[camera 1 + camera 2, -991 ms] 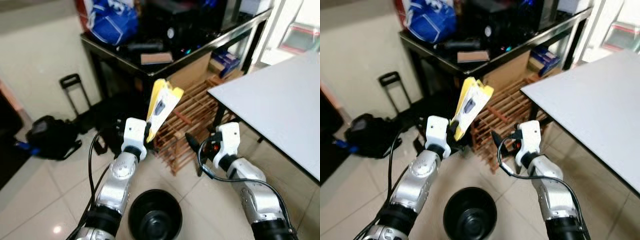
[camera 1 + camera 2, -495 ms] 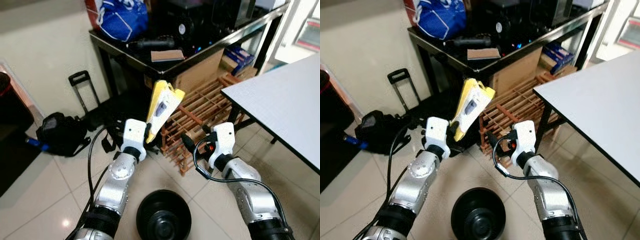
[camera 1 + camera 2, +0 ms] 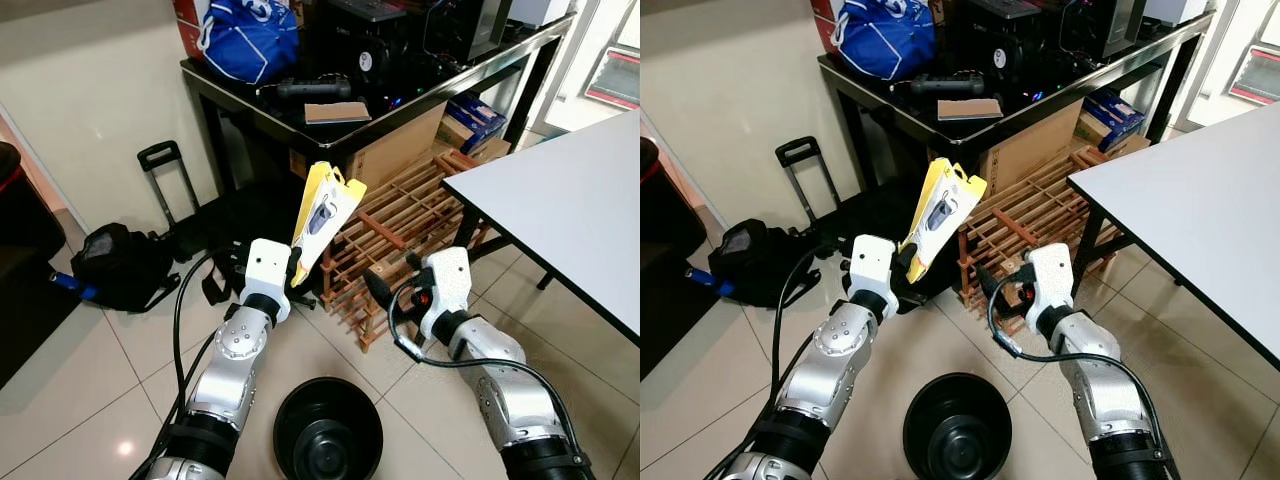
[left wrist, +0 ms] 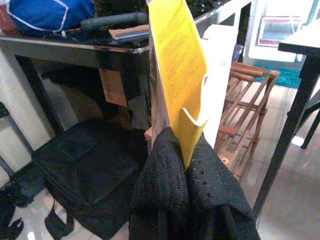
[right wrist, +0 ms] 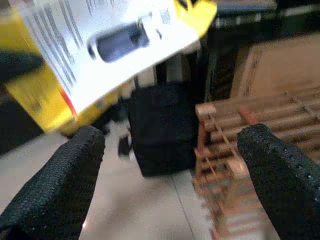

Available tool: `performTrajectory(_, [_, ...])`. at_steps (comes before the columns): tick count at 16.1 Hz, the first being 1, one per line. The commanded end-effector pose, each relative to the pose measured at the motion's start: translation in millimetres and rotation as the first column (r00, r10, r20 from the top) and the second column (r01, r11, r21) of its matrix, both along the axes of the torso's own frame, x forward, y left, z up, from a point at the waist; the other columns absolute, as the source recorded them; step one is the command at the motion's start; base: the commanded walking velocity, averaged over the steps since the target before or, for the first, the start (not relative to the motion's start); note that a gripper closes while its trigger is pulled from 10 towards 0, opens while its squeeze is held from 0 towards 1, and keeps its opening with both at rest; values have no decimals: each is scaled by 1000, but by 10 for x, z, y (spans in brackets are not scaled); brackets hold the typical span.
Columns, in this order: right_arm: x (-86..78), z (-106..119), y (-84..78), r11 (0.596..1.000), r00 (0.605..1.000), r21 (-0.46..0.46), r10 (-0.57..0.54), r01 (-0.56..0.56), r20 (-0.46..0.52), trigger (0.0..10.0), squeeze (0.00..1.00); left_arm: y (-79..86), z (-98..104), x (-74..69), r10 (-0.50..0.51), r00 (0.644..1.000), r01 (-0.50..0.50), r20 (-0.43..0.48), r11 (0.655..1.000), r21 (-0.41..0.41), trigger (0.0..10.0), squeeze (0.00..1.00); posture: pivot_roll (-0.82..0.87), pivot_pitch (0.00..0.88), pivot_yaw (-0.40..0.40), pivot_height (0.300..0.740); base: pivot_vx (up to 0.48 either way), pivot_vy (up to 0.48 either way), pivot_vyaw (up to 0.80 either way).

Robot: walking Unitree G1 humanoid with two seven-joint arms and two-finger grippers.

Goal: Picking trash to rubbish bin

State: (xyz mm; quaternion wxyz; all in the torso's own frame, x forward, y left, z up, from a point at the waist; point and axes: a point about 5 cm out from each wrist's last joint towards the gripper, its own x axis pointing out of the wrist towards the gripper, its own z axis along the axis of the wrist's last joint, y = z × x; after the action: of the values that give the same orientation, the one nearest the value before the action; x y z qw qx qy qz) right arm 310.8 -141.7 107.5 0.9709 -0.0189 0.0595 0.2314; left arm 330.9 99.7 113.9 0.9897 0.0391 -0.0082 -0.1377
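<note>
left hand point(image 3: 293, 268) pinched yellow package point(image 3: 322, 217) upright, above + beyond black bin point(image 3: 328, 441). right hand point(image 3: 992, 283) spread, empty. advice: pull pkg back over bin mouth before release.

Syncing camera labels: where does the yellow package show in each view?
Left eye view: yellow package, centre, upright in the left gripper.
Right eye view: left of centre, above the left gripper.
Left wrist view: top centre, clamped between the black fingers.
Right wrist view: upper left, blurred, beyond the open right gripper.
Shared landmark: wooden rack behind it.
</note>
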Motion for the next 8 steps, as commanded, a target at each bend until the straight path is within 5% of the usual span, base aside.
performTrajectory(1, [1,-71,23,999,999,-45,1,-2,-39,10000,0,51,-73,-17,6,1000,-6,-31,1000,-3,10000,0,-69,103,62,740,0,0,0])
performTrajectory(8, [-44,-382,-74,987,980,-148,-84,58,-181,10000,0,148,-422,-48,37,976,-44,-215,999,-24,10000,0,-69,119,59,740,0,0,0])
